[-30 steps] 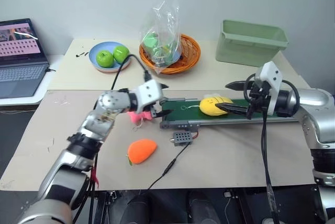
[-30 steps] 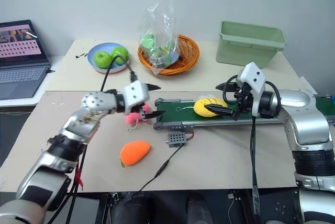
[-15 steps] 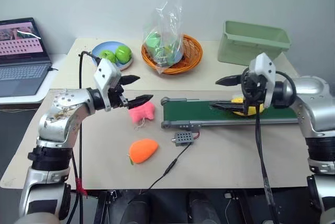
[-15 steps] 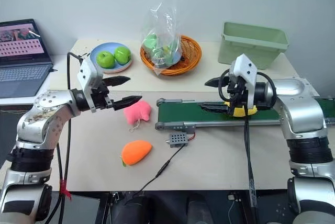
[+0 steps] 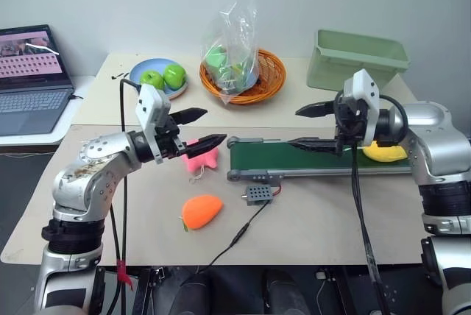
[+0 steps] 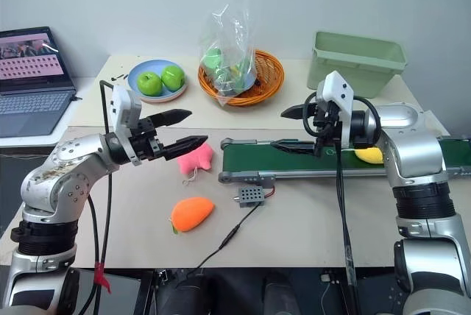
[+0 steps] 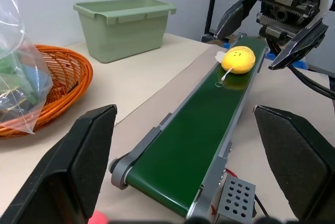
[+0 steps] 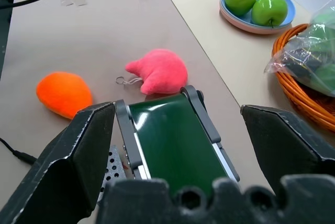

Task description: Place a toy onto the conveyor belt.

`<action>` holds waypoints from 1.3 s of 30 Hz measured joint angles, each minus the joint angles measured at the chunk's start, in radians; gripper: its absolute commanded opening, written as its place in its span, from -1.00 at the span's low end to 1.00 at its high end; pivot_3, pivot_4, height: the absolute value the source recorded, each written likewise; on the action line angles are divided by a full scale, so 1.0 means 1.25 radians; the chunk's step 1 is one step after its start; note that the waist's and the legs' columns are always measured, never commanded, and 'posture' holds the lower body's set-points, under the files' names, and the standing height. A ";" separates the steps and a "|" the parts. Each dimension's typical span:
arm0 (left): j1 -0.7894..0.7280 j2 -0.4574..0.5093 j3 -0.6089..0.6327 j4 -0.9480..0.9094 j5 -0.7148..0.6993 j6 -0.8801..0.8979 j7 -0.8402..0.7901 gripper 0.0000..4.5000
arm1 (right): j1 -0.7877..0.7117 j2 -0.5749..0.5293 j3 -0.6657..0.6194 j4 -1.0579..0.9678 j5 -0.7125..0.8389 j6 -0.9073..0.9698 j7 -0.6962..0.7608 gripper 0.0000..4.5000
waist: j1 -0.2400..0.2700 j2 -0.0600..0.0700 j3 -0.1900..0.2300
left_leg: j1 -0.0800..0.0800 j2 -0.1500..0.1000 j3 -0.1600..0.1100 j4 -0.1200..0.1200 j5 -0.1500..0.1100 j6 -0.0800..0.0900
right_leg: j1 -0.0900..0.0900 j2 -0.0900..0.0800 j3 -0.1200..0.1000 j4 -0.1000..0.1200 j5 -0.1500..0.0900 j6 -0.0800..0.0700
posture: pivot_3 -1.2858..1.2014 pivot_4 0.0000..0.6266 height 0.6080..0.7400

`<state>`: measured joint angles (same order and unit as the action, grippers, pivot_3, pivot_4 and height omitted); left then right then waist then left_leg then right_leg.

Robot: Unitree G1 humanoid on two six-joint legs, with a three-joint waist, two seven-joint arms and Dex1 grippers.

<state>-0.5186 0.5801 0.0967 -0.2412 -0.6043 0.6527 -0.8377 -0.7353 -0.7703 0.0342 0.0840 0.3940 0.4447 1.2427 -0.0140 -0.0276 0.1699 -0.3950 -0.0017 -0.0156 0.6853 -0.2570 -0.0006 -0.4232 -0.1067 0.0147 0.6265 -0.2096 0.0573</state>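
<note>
Yellow toy (image 5: 385,151) on the conveyor belt (image 5: 294,157) toward the desk's right edge, partly hidden behind the right gripper (image 5: 315,125), jaws spread, empty, left gripper (image 5: 197,129) likewise spread, pink toy (image 5: 200,155) half hidden behind it.

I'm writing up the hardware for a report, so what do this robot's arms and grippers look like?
Both arms are silver-grey metal with rounded joint housings and black bands. Each ends in a white wrist block. The left gripper and right gripper each have two black, tapered, pointed fingers. A black cable loops from each wrist and hangs below the arm.
</note>
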 measured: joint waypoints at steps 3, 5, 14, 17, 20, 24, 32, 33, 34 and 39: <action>-0.011 -0.002 -0.004 0.016 -0.003 0.000 -0.006 0.99 | -0.002 0.000 0.000 0.004 0.000 0.000 0.000 1.00 | 0.000 0.000 0.000 | 0.000 0.000 0.000 0.000 0.000 0.000 | 0.000 0.000 0.000 0.000 0.000 0.000 | 0.03 -0.52 1.00; -0.014 -0.002 -0.008 0.018 -0.004 0.001 -0.010 0.99 | -0.002 0.000 0.000 0.004 0.000 0.000 -0.001 1.00 | -0.001 0.000 0.000 | 0.000 0.000 0.000 0.000 0.000 0.000 | 0.000 0.000 0.000 0.000 0.000 0.000 | 0.03 -0.52 1.00; -0.017 -0.003 -0.019 0.031 -0.010 0.005 -0.017 0.99 | 0.012 -0.003 -0.039 0.009 0.018 0.000 -0.004 1.00 | 0.000 0.000 0.000 | 0.000 0.000 0.000 0.000 0.000 0.000 | 0.000 0.000 0.000 0.000 0.000 0.000 | 0.03 -0.52 1.00; -0.017 -0.001 -0.019 0.030 -0.018 0.008 -0.021 0.99 | 0.016 -0.011 -0.057 0.031 0.017 -0.003 -0.005 1.00 | 0.000 0.000 0.000 | 0.000 0.000 0.000 0.000 0.000 0.000 | 0.000 0.000 0.000 0.000 0.000 0.000 | 0.03 -0.52 1.00; -0.011 -0.001 -0.019 0.028 -0.022 0.018 -0.021 0.99 | 0.021 -0.012 -0.068 0.038 0.017 -0.005 -0.006 1.00 | -0.002 0.000 0.000 | 0.000 0.000 0.000 0.000 0.000 0.000 | 0.000 0.000 0.000 0.000 0.000 0.000 | 0.03 -0.52 1.00; 0.012 -0.008 -0.019 0.021 -0.024 0.022 -0.013 0.99 | 0.021 -0.012 -0.070 0.038 0.017 -0.007 -0.006 1.00 | -0.003 0.000 0.000 | 0.000 0.000 0.000 0.000 0.000 0.000 | 0.000 0.000 0.000 0.000 0.000 0.000 | 0.03 -0.52 1.00; 0.034 -0.014 -0.012 0.002 -0.039 0.022 0.014 0.99 | 0.021 -0.011 -0.070 0.038 0.017 -0.009 -0.005 1.00 | 0.000 0.000 0.000 | 0.000 0.000 0.000 0.000 0.000 0.000 | 0.000 0.000 0.000 0.000 0.000 0.000 | 0.03 -0.52 1.00; 0.037 -0.014 -0.011 0.001 -0.042 0.022 0.019 0.99 | 0.021 -0.011 -0.070 0.038 0.017 -0.009 -0.005 1.00 | -0.001 0.000 0.000 | 0.000 0.000 0.000 0.000 0.000 0.000 | 0.000 0.000 0.000 0.000 0.000 0.000 | 0.03 -0.52 1.00; 0.037 -0.014 -0.010 0.001 -0.044 0.022 0.021 0.99 | 0.021 -0.011 -0.070 0.038 0.017 -0.009 -0.005 1.00 | 0.000 0.000 0.000 | 0.000 0.000 0.000 0.000 0.000 0.000 | 0.000 0.000 0.000 0.000 0.000 0.000 | 0.03 -0.52 1.00; 0.038 -0.013 -0.002 -0.005 -0.053 0.023 0.033 0.99 | 0.021 -0.011 -0.069 0.038 0.017 -0.009 -0.004 1.00 | -0.001 0.000 0.000 | 0.000 0.000 0.000 0.000 0.000 0.000 | 0.000 0.000 0.000 0.000 0.000 0.000 | 0.03 -0.52 1.00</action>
<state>-0.4714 0.5637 0.0943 -0.2470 -0.6704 0.6816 -0.7969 -0.7095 -0.7837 -0.0523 0.1311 0.4154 0.4331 1.2375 -0.0147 -0.0276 0.1700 -0.3947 -0.0016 -0.0154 0.6853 -0.2570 -0.0005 -0.4233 -0.1066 0.0153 0.6260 -0.2096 0.0573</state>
